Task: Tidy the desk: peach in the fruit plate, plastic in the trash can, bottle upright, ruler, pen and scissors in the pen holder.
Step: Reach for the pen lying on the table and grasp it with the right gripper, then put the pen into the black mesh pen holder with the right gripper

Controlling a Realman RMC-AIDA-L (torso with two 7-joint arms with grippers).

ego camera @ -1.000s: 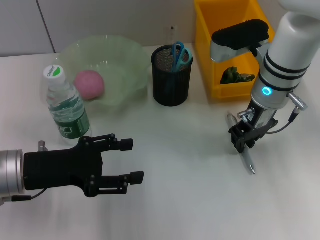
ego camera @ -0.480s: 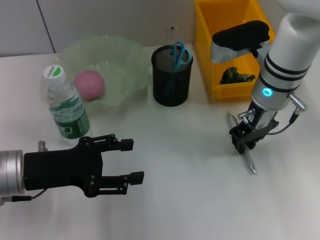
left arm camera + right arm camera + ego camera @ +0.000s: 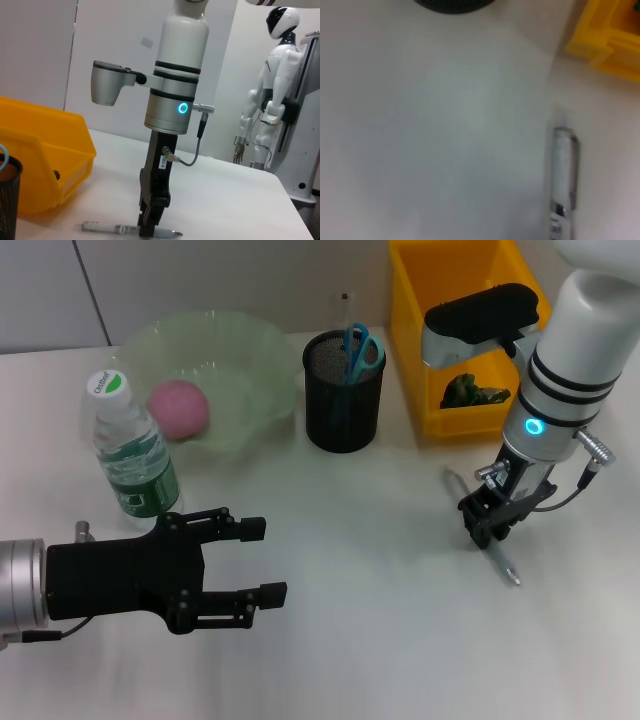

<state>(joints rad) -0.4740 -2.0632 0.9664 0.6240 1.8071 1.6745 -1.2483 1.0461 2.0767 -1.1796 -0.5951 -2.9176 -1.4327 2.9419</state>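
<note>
While right gripper (image 3: pixel 487 527) clamps slim silvery pen (image 3: pixel 508 568) — left gripper (image 3: pixel 262 560) spread apart, black mesh holder (image 3: pixel 343 392).

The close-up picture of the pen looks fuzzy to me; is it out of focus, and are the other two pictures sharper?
Right wrist view: yes, soft throughout; the pen and the yellow bin have smeared edges. Head view: crisp; the mesh of the pen holder and the bottle label show clearly, under even light with faint shadows. Left wrist view: sharp on the right gripper standing over the pen.
</note>
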